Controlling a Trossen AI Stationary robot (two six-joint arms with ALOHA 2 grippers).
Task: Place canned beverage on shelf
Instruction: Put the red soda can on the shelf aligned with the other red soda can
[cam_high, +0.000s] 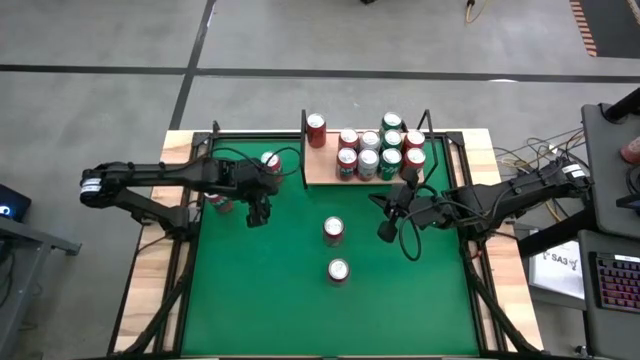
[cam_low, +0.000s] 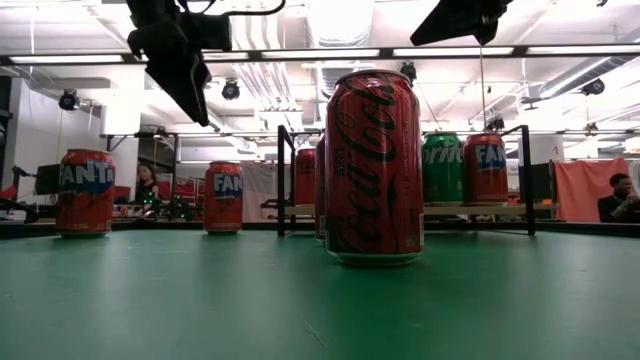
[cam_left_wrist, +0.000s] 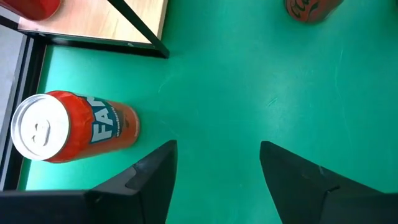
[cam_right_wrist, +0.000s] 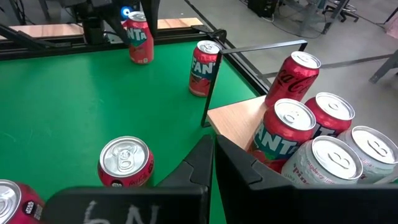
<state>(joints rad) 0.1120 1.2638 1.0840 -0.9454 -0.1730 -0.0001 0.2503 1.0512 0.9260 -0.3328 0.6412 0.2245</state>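
The shelf (cam_high: 322, 178) is a light wood board with black uprights at the table's far edge. It carries several cans, among them a Coca-Cola can (cam_right_wrist: 292, 78) and a Fanta can (cam_right_wrist: 283, 134). Two red cans (cam_high: 333, 230) (cam_high: 338, 270) stand on the green felt mid-table; the nearer one fills the low view (cam_low: 374, 165). Two Fanta cans (cam_high: 270, 162) (cam_high: 218, 203) stand at the left. My left gripper (cam_left_wrist: 214, 180) is open and empty above the felt, beside a Fanta can (cam_left_wrist: 68, 127). My right gripper (cam_right_wrist: 213, 155) is shut and empty, just near of the shelf's right part (cam_high: 385, 215).
The shelf's black uprights (cam_right_wrist: 208, 87) stand close to my right gripper. Bare felt lies near of the two mid-table cans. The table's wooden border (cam_high: 150, 260) and black frame rails run along both sides. A person (cam_low: 620, 195) sits in the room beyond.
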